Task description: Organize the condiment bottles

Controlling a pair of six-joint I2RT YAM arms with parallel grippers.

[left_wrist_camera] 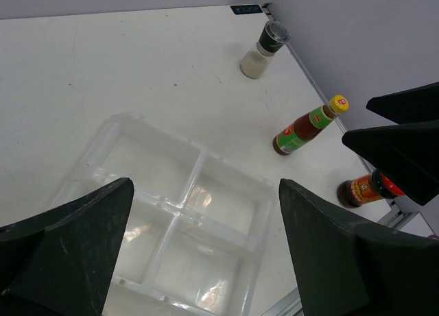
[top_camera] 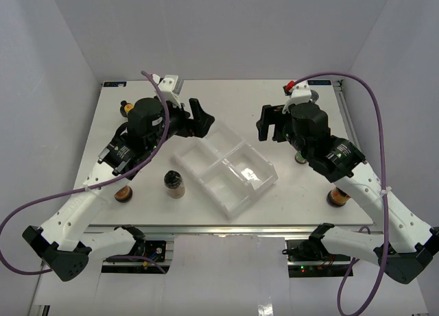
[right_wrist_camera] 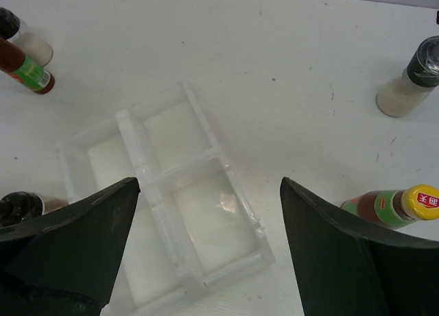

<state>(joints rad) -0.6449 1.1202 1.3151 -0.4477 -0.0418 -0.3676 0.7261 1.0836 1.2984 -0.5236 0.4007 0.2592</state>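
White table (top_camera: 226, 103), bottles (left_wrist_camera: 306, 129) beyond both jaws

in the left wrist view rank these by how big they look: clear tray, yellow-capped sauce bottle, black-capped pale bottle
1. clear tray, by far
2. yellow-capped sauce bottle
3. black-capped pale bottle, but it stands farther from the camera, so this last gap is unsure

We see bright, even light falling from above on the white counter (top_camera: 240, 103), with only faint, soft shadows under the arms. A glare patch glints on the clear plastic four-compartment tray (top_camera: 226, 158). In the wrist views, the black left claw (left_wrist_camera: 206, 184) and black right claw (right_wrist_camera: 209, 184) look near and slightly soft; the surface beyond is sharp.
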